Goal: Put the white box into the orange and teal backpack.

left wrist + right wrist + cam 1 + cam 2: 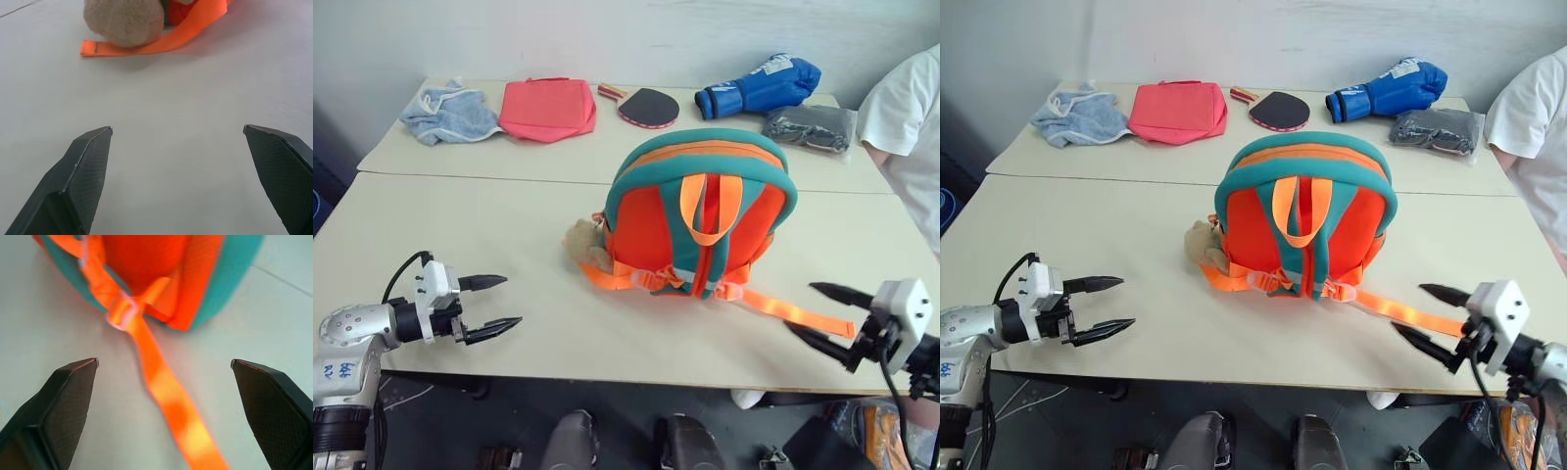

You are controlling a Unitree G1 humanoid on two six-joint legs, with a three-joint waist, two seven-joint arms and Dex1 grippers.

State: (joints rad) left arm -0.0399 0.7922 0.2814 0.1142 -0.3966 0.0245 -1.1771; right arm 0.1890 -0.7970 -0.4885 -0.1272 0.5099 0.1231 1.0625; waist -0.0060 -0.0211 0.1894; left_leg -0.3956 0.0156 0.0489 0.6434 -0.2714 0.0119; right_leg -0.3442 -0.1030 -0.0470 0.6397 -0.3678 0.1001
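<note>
White lettering is showing on the blue boxing glove (762,84) lying at the far edge of the desk (509,235), but it is too small to read. Blue handwritten marks are sitting on the left arm's silver casing, also illegible.

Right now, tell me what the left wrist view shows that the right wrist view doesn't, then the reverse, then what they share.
Left wrist view: the tan plush bear with a short orange strap end lying flat beside it. Right wrist view: the teal trim of the orange and teal backpack, a strap buckle and a long orange strap running between the fingers. Shared: open black fingers, pale tabletop, orange backpack fabric.
</note>
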